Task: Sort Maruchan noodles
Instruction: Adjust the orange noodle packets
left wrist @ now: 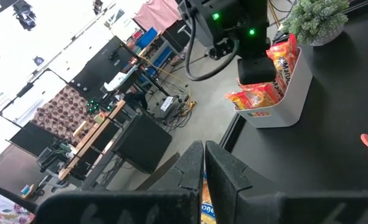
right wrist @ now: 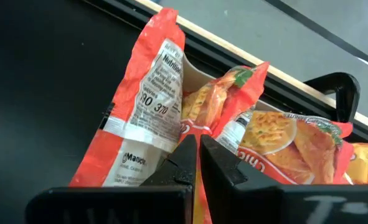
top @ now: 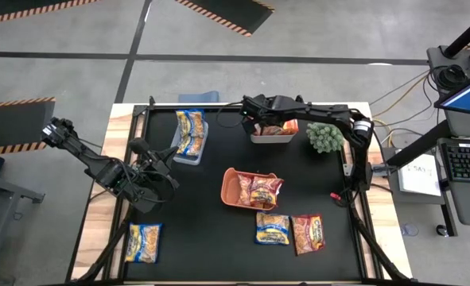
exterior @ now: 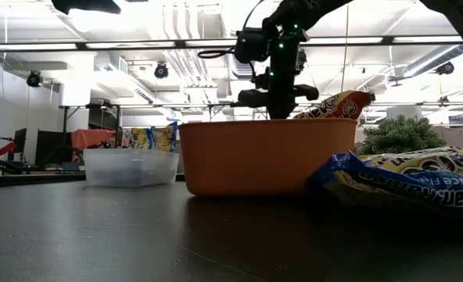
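My right gripper (top: 260, 119) (right wrist: 196, 146) hangs over the white bin (top: 273, 138) at the far side, shut on an orange noodle packet (right wrist: 149, 93) that stands up out of the bin among other orange packets (right wrist: 296, 143). My left gripper (top: 165, 163) (left wrist: 203, 160) waits shut and holds nothing, beside the clear bin (top: 188, 151) with blue-and-yellow packets (top: 191, 131). A red packet (top: 265, 191) lies in the orange bin (top: 233, 189). Loose on the table lie blue-and-yellow packets (top: 272, 228) (top: 143, 242) and a red one (top: 308, 233). My right gripper pinches the orange packet at its crumpled lower edge (right wrist: 171, 149) between the two fingertips, coming slanting down from above. The fingers hide the exact place of contact. The packet stands tilted, its printed picture side toward the camera, its lower part in the white bin.
A small green potted plant (top: 324, 137) stands right of the white bin, under my right arm. The orange bin sits mid-table. Wooden table edges (top: 99, 214) frame the black mat (top: 211, 246). Cables and a desk with a keyboard (top: 465, 159) lie beyond the right edge.
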`<action>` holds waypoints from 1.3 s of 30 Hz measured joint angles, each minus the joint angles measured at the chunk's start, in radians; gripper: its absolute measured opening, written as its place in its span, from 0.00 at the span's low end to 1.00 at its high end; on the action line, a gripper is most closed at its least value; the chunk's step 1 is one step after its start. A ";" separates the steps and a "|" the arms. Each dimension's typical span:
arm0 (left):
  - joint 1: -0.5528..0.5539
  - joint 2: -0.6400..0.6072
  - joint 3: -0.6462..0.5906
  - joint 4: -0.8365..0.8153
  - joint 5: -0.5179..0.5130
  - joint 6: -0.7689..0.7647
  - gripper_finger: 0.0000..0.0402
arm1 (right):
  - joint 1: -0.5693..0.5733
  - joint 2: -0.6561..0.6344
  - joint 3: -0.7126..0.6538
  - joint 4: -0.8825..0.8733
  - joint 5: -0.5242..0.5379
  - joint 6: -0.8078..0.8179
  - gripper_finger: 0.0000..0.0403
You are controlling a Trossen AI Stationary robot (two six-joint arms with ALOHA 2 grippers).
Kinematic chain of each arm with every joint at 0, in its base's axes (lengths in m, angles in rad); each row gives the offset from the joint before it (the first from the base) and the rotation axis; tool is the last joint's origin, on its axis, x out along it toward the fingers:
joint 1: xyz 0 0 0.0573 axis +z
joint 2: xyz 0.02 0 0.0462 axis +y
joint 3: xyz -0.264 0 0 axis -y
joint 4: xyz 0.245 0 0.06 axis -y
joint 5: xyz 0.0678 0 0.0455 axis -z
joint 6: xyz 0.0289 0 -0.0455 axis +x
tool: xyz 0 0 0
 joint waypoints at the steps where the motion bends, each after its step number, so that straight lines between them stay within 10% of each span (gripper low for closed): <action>1: 0.000 0.000 0.000 0.000 0.000 0.000 0.00 | 0.000 0.001 -0.003 0.000 0.001 -0.001 0.03; 39: 0.000 0.000 0.000 -0.009 0.036 0.001 0.00 | -0.108 -0.118 -0.119 -0.210 0.051 0.066 0.46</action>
